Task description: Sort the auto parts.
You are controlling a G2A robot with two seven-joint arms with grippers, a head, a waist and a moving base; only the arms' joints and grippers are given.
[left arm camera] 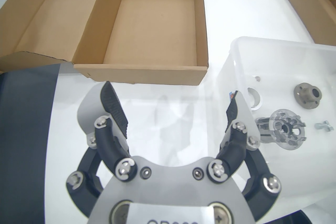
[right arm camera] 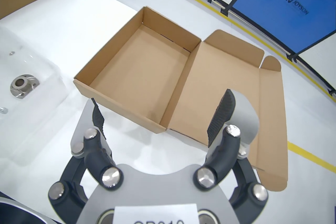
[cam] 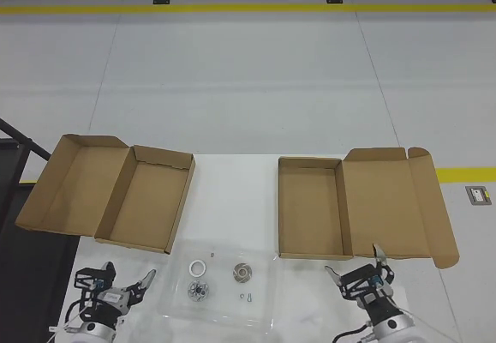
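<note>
**Both claws open, parts in the bin**

The table (cam: 230, 180) is white; two cardboard boxes sit on it, well apart, each with its lid folded out flat to the outer side. The left box (cam: 145, 206) has nothing in it; neither has the right box (cam: 309, 206).

Between them, nearer the robot, stands a clear bin (left arm camera: 278, 42); all the parts lie on its floor. A white ring (cam: 198, 267) rests toward the bin's left side; just nearer the robot than the ring is a toothed wheel (left arm camera: 284, 129), grey metal, lying tilted. A flanged hub (left arm camera: 307, 95) sits to the right of the ring, bore up; a small bolt (left arm camera: 324, 126) lies near the hub, on the robot's side of it. A tiny nut (cam: 212, 255) lies toward the bin's far wall, apart from the rest.

The left gripper (left arm camera: 171, 89) hangs over bare table just left of the bin, its right finger close by the bin's wall; its jaws are spread wide with nothing between them. The right gripper (right arm camera: 161, 97) hovers at the near edge of the right box; its jaws likewise stand wide apart, holding nothing.
</note>
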